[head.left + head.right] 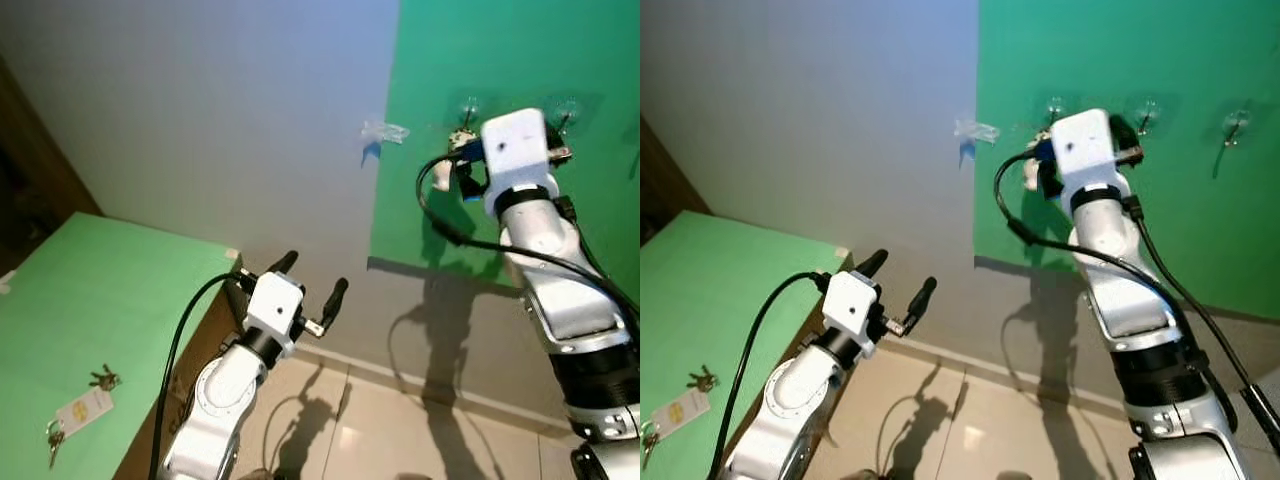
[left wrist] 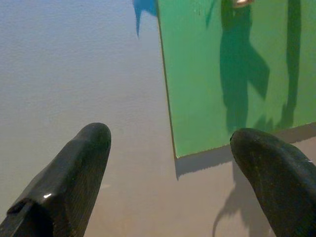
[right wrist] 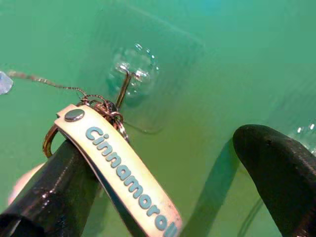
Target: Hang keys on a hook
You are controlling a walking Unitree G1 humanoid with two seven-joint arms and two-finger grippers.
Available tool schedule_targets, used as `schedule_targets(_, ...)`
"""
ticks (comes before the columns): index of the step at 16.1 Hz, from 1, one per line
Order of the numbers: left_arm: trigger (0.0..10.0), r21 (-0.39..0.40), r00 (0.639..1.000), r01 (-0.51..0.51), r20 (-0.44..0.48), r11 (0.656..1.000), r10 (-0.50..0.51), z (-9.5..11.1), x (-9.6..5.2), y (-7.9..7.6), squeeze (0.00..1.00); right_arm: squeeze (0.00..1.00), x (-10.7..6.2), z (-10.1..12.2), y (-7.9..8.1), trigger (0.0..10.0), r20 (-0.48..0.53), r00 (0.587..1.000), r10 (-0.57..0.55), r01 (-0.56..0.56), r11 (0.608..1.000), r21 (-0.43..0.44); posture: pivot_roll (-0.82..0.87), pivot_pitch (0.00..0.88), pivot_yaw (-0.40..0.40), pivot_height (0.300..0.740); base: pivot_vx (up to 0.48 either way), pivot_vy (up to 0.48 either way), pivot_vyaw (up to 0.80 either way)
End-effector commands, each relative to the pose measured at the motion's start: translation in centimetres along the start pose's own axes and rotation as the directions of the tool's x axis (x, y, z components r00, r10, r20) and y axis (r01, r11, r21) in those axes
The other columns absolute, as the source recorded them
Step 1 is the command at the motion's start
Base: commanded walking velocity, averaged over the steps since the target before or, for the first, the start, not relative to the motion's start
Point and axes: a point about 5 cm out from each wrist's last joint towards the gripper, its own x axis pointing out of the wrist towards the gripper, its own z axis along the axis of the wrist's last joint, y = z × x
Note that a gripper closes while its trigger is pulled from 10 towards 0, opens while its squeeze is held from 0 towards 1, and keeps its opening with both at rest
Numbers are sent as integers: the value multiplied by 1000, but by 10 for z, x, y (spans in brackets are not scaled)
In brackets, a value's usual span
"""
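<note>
Head views: the right claw (image 1: pixel 462 160) is up at the green wall panel (image 1: pixel 450 60), at the leftmost hook (image 1: pixel 1054 108); the left claw (image 1: pixel 312 283) idles open and empty, well apart. Spare keys (image 1: pixel 78 410) lie near the tabletop's (image 1: pixel 100 290) front edge.

Right wrist view: the claw's fingers (image 3: pixel 54 182) stand wide apart, with the tag (image 3: pixel 121 175) resting on one; its keyring (image 3: pixel 101 111) touches the hook (image 3: pixel 126 81), whether threaded I cannot tell.

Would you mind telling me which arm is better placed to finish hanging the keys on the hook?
Right. The right gripper is at the green wall panel, the Cinnamoroll key strap resting on one finger beside the clear hook. The left gripper hovers low, carrying nothing.
</note>
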Motion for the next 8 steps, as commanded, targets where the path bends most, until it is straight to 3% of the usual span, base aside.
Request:
schedule_targets(1,10000,9,1000,-1,-5,1000,1,1,0,1,0,929,-3,-13,7,10000,-40,999,23,-25,998,-50,-221,40,64,720,0,0,0)
schedule_targets(2,10000,9,1000,-1,-5,1000,1,0,0,0,0,0,-2,-13,5,10000,-13,1000,15,-16,996,-89,-222,38,64,720,0,0,0)
schedule_targets(5,10000,12,1000,-3,-5,1000,3,0,-1,0,0,0,-3,-10,3,10000,78,997,2,15,974,-224,-221,36,63,720,0,0,0)
schedule_targets(6,10000,14,1000,-4,-5,1000,4,0,-1,0,0,0,-3,-9,4,10000,145,989,11,38,942,-332,-219,34,61,720,0,0,0)
schedule_targets(8,10000,15,1000,-5,-4,1000,5,1,-1,0,0,0,-3,-10,4,10000,171,985,17,50,923,-381,-219,34,62,720,0,0,0)
